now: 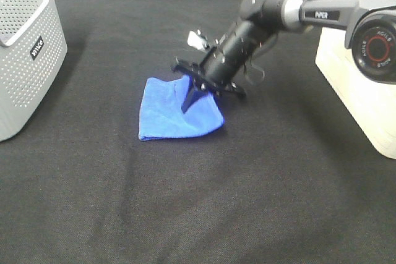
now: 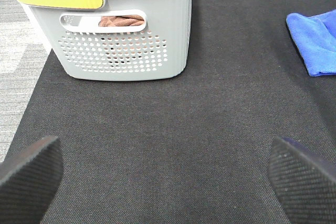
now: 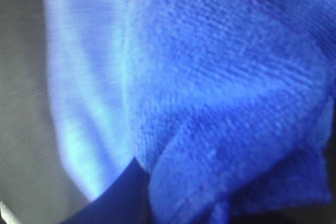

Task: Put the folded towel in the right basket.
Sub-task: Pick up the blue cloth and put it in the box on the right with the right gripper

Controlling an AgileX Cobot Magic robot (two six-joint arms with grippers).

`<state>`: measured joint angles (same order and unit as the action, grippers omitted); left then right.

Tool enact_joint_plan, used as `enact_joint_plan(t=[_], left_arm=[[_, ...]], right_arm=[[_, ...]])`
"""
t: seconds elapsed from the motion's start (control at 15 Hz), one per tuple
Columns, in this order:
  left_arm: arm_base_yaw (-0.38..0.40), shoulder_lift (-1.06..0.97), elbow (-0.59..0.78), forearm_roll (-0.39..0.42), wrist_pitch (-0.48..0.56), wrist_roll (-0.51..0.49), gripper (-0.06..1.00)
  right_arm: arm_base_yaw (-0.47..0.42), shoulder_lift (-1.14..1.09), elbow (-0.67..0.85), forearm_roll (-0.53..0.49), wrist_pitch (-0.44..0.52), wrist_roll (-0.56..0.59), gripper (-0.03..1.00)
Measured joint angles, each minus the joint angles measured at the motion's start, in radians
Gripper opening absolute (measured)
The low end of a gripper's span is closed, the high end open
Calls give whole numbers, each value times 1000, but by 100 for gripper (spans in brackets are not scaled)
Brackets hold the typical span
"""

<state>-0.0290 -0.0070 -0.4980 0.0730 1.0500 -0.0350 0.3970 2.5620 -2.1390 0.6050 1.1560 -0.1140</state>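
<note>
The folded blue towel (image 1: 176, 110) lies on the black table cloth in the middle of the exterior view. My right gripper (image 1: 188, 99) reaches down from the right onto the towel's upper right part and is shut on a pinch of it. In the right wrist view the bunched towel (image 3: 220, 103) fills the frame, with one dark fingertip (image 3: 118, 198) against it. The right basket (image 1: 365, 91) is cream-white, at the right edge. My left gripper (image 2: 168, 182) is open and empty over bare cloth, and the towel's edge (image 2: 317, 40) shows far off in its view.
A grey perforated basket (image 1: 25, 47) stands at the left edge. It also shows in the left wrist view (image 2: 126, 40), with a yellow rim strip and some cloth inside. The black table cloth (image 1: 198, 202) covers the table.
</note>
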Motion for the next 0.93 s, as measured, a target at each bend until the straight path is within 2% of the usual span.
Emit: enact_joint_plan(t=[0.07,0.2,0.27,0.4,0.6,0.67,0.8,0.87,0.93], left_arm=[[0,0,0,0,0,0,99],[0,0,0,0,0,0,99],[0,0,0,0,0,0,99],[0,0,0,1,0,0,99],[0,0,0,1,0,0,99],[0,0,0,3,0,0,99],[0,0,0,3,0,0,99],[0,0,0,3,0,0,99],[0,0,0,3,0,0,99]], right_arm=[[0,0,-96,-3,42,14,17],[-10,-7,-329,15,49,46,17],[-43,-31,-471,47,51,74,17],[-115,-98,-612,57,53,96,17],[-273,-238,-649,57,56,108,17],[-371,-303,-649,44,58,108,17],[-484,-364,-649,9,59,108,17],[-484,-364,-649,9,59,108,17],[-537,-387,-649,-7,59,108,17]])
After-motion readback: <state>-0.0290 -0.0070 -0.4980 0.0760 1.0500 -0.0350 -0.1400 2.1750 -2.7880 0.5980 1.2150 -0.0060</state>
